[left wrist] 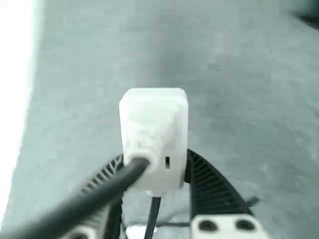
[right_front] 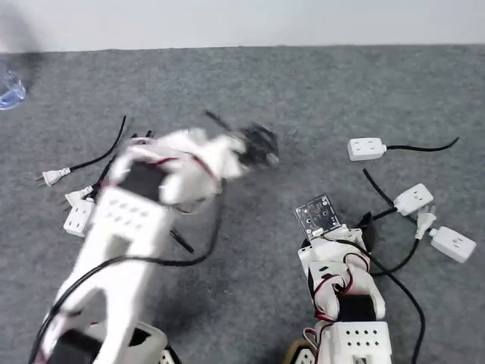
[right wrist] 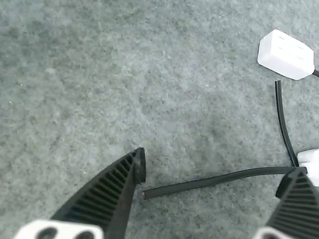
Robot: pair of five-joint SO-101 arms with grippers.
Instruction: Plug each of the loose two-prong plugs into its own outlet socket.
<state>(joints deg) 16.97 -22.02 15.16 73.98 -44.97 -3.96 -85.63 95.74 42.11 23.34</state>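
Observation:
My left gripper is shut on a white outlet block whose black cord runs back toward the camera; it is held above the grey carpet. In the high view that arm is smeared, with its gripper near the middle of the carpet. My right gripper stands open low over the carpet, with a black cord end lying between its fingers. A white socket lies beyond it. At the right of the high view lie sockets and a loose plug.
At the left lie two loose white plugs on black cords and a white socket block. A bluish clear object sits at the far left edge. The carpet ends at a pale wall at the back.

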